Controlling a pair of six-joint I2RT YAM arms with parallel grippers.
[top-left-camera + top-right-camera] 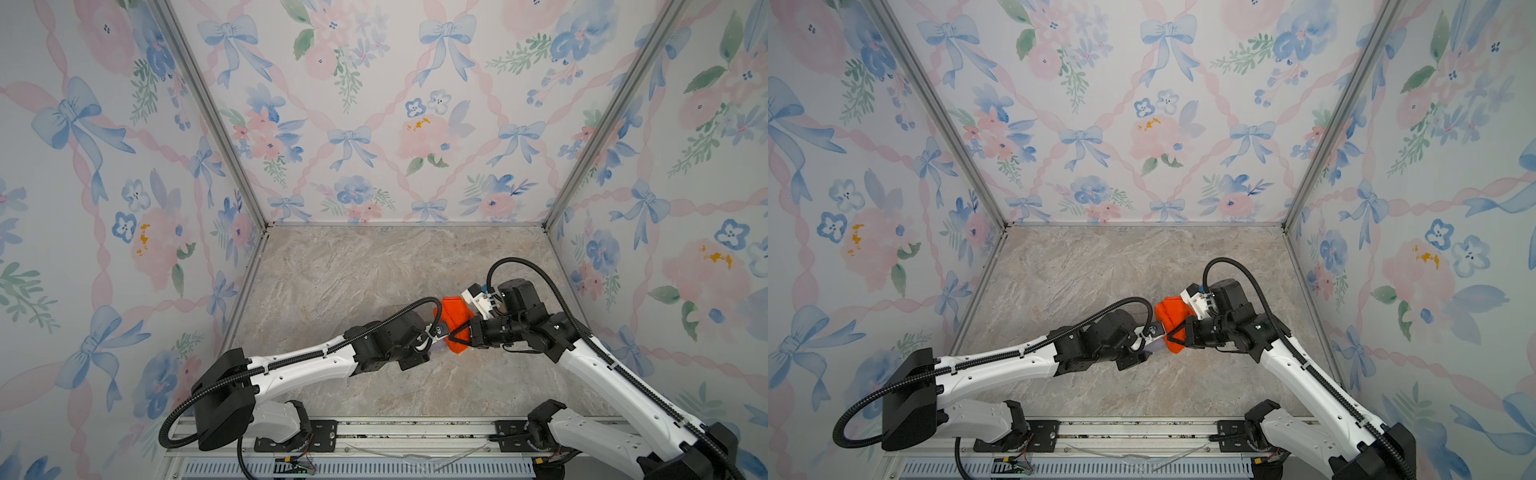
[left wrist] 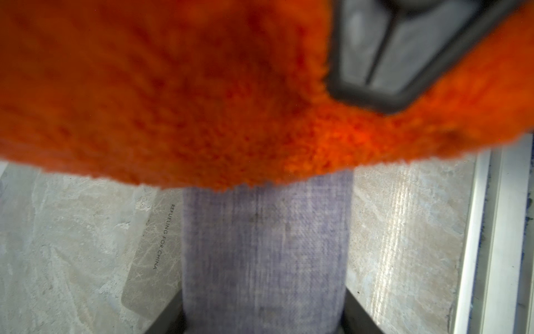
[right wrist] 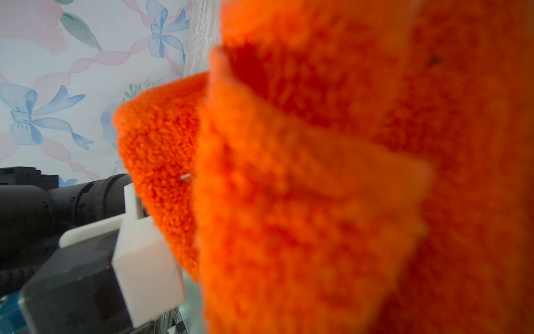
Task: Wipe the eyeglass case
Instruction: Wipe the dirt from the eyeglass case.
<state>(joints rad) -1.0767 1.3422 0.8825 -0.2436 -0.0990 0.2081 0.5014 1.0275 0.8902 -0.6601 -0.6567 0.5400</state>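
- Left wrist view, nearest: my left gripper [image 2: 263,321] pinches the lavender eyeglass case [image 2: 264,254] over the marble table [image 2: 72,231].
- Long axis runs straight out from those jaws; far end under orange cloth [image 2: 202,101].
- Beyond: my right gripper [image 2: 375,57] clamps the cloth; lengthwise strokes with light pressure seem best.

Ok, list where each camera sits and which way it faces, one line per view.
Both top views: above the front rail, looking down toward the back wall; left arm and right arm show.
Left wrist: on the left arm, looking along the eyeglass case clamped in its jaws, orange cloth over its far end; jaw tips show.
Right wrist: on the right arm, facing the cloth up close; own jaws hidden, left arm visible.
Shared: all show the cloth.
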